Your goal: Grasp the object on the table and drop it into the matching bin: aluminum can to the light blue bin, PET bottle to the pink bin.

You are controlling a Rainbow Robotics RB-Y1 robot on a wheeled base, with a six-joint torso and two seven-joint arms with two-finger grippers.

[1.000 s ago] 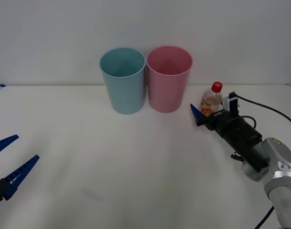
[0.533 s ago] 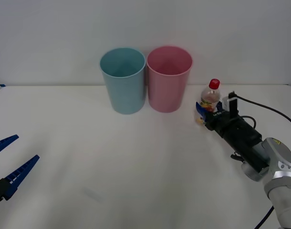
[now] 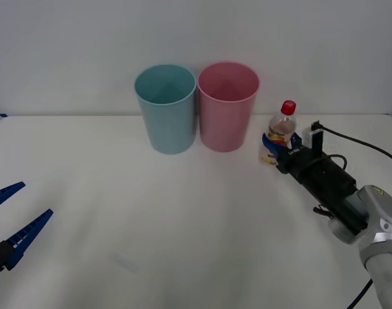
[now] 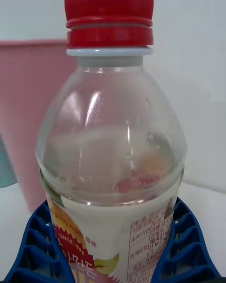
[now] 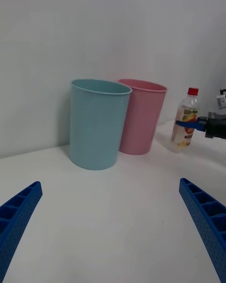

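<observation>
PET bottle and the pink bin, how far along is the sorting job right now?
Done: the right end effector has its blue fingers shut on the PET bottle, which stands upright beside the pink bin. In hand: the grasp, bottle not yet over the rim. Left: carry it above the pink bin, not the light blue bin, and release. The left end effector waits open over the table.

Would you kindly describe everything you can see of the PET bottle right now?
The PET bottle is small, of clear plastic, with a red screw cap and a yellow-orange-red label around its lower body. It looks empty and stands about upright at the white table's right rear, just right of the pink bin. The right gripper has its blue ribbed fingers closed on the labelled part.
</observation>
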